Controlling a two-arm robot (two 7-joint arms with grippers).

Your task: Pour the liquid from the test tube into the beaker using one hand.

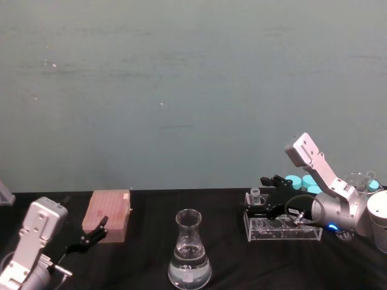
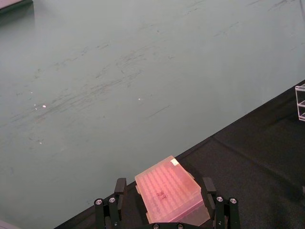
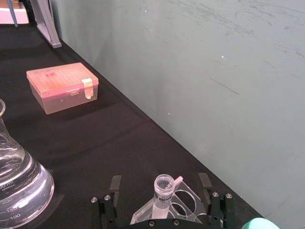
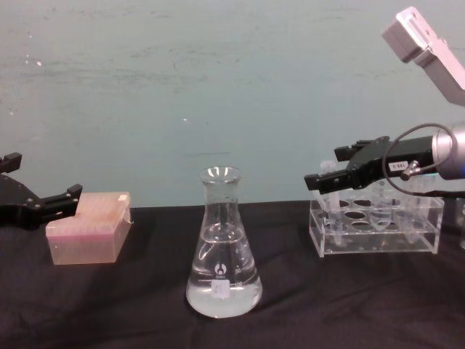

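The test tube (image 3: 164, 189), slim and clear with an open whitish rim, stands upright in a clear acrylic rack (image 1: 284, 229) on the right of the black table. My right gripper (image 3: 160, 181) is open, one finger on each side of the tube with gaps between; it also appears in the head view (image 1: 257, 194) and the chest view (image 4: 325, 167). Whether there is liquid in the tube cannot be made out. The beaker (image 4: 221, 262), a tall conical flask, stands at centre front holding clear liquid (image 1: 189, 269). My left gripper (image 1: 91, 234) rests open at the far left.
A pink lidded box (image 1: 107, 216) lies at the left, right in front of the left gripper's fingers (image 2: 208, 187). Teal-capped tubes (image 1: 302, 181) stand in the rack, and a white container (image 1: 378, 220) stands to the right of it. A grey-green wall (image 1: 193, 90) backs the table.
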